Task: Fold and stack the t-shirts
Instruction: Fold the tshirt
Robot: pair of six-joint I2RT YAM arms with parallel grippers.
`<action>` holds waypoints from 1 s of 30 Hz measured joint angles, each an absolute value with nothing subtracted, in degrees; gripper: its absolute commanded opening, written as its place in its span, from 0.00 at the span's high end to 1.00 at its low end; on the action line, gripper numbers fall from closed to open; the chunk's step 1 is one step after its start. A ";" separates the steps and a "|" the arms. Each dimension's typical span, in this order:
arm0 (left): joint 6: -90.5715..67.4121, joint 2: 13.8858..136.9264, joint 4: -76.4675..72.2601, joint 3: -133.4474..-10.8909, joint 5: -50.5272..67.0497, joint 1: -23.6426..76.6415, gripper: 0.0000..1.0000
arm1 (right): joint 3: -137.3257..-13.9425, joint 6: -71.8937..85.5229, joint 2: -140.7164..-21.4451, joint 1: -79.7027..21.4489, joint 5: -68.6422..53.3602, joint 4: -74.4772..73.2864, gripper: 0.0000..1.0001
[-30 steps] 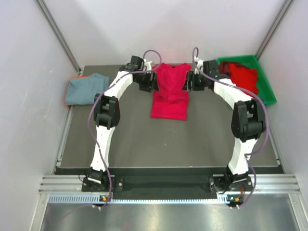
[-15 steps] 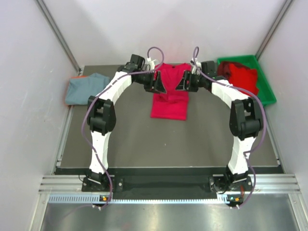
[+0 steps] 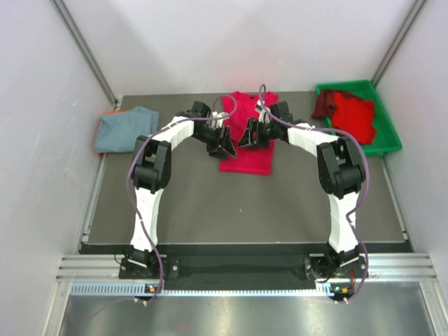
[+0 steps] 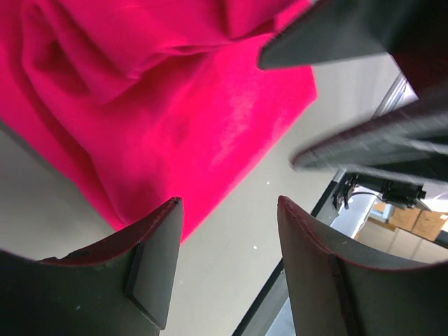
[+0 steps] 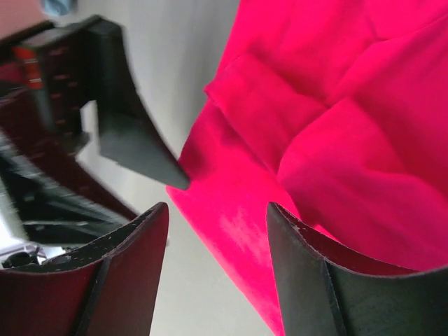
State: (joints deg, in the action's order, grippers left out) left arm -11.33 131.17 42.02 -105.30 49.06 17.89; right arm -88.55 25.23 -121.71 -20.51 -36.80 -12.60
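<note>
Top cam: I'm seeing the left gripper (image 3: 225,147) and right gripper (image 3: 245,140) hanging over the red t-shirt (image 3: 246,161), grey-blue t-shirt (image 3: 124,129) lying well left of it. Left wrist: fingers (image 4: 150,266) spreading wide, gripping nothing. Right wrist: same, released over the red t-shirt

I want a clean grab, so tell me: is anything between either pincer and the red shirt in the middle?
Nothing visible. The left pincer and right pincer, both open, hang close over the red shirt with only air between; they are side by side, neither under the other.
</note>
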 measured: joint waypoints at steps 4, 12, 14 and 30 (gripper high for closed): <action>-12.14 132.97 41.76 -105.30 49.06 17.96 0.39 | -88.55 25.32 -121.71 -20.75 -36.99 -12.64 0.42; -12.16 133.75 41.76 -105.30 49.01 17.93 0.40 | -87.15 25.08 -121.71 -20.88 -36.25 -13.19 0.41; -12.19 133.75 41.74 -105.19 48.99 17.93 0.40 | -86.96 25.08 -121.78 -20.91 -36.12 -13.58 0.41; -12.84 132.40 40.21 -100.42 49.71 17.89 0.40 | -99.98 21.98 -130.98 -20.64 -31.18 -15.90 0.42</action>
State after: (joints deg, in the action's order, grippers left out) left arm -12.84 132.40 40.21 -100.42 49.71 17.89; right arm -99.98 21.98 -130.98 -20.64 -31.18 -15.90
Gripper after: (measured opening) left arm 0.598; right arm 0.585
